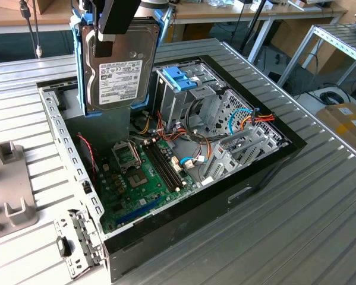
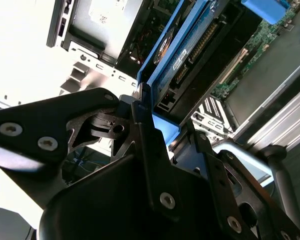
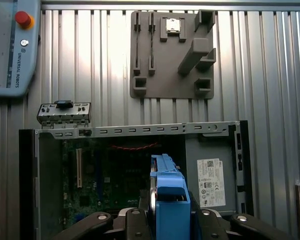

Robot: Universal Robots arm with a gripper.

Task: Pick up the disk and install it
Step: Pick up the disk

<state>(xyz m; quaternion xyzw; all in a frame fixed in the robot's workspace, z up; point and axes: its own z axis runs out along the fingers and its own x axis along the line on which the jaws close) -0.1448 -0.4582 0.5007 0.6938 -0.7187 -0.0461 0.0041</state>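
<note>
A ribbed metal table (image 1: pixel 296 225) carries an open computer case (image 1: pixel 249 190), with workbenches behind it. We see the gripper (image 1: pixel 109 29) clamped on the disk (image 1: pixel 115 68), which hangs upright in the air over the open case, its white label turned towards the exterior view. In the first wrist view the black fingers (image 3: pixel 134 222) press its blue carrier frame from either side. Below the disk lies the green motherboard (image 1: pixel 142 172). On the exterior view's right stands the metal drive cage (image 1: pixel 189 101), topped by a blue handle (image 1: pixel 180 77). A grey fixture plate (image 3: pixel 172 55) lies on the table beside the case.
</note>
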